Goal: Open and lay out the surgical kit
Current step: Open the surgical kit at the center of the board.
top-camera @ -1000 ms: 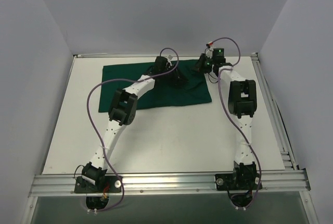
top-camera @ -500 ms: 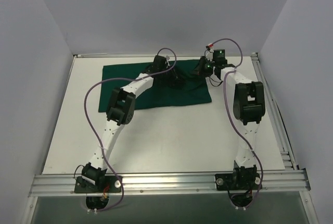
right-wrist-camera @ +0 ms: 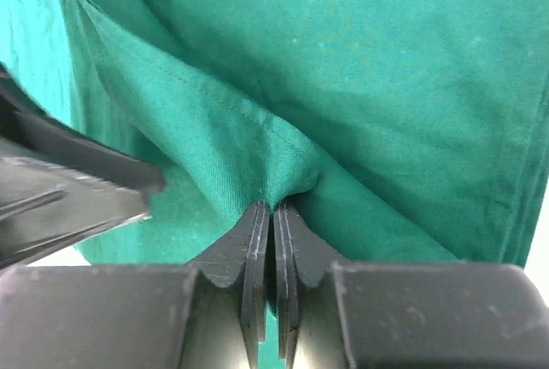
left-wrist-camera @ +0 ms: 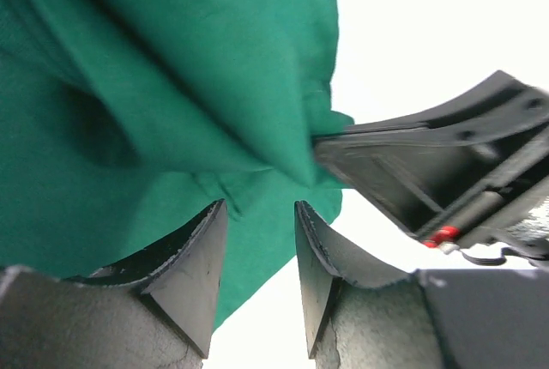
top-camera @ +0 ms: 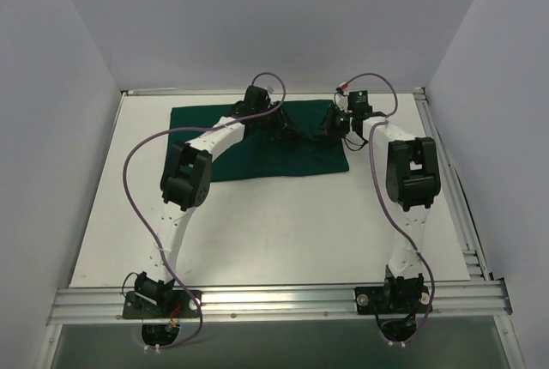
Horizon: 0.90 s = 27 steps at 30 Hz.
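The right gripper [right-wrist-camera: 273, 208] pinched a raised fold of the wrap [right-wrist-camera: 386, 86]; the left gripper [left-wrist-camera: 260, 214] stood parted just beside it. The dark green cloth lay creased, partly spread, at the table's [top-camera: 283, 223] far side.

Left claw [left-wrist-camera: 260, 210] and right claw [right-wrist-camera: 273, 208] crowd close over right part of green cloth [top-camera: 206, 124], with raised fold between them. Left part of cloth uncovered. Wide white surface [top-camera: 283, 223] near arm bases passable. Side walls [top-camera: 51, 146] bound both edges.
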Motion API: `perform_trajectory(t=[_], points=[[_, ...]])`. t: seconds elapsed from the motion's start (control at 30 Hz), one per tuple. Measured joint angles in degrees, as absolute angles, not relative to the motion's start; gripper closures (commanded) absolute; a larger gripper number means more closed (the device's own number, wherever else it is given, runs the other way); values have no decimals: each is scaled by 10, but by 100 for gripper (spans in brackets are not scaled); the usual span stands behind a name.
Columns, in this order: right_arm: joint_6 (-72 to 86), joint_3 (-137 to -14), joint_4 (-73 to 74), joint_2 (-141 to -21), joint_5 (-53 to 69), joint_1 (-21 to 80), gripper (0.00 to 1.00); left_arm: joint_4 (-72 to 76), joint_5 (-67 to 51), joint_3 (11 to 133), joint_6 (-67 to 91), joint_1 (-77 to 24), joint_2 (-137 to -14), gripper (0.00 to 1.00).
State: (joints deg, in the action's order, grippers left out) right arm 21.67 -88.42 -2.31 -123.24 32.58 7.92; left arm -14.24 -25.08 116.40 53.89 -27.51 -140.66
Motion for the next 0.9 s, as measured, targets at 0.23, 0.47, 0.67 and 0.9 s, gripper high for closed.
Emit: perform_trajectory(t=[0.23,0.47,0.67,0.9], points=[[209,-884,-20,-1232,317,93,85,-145,-253,1176,538,-269,-1400,54],[205,-884,0,-1232,307,98,73,-174,-263,1263,540,-260,-1420,54],[205,-884,13,-1232,302,98,63,-157,-292,1336,556,-257,-1445,53],[208,-884,19,-1232,299,98,59,-160,-323,1360,577,-258,-1506,53]])
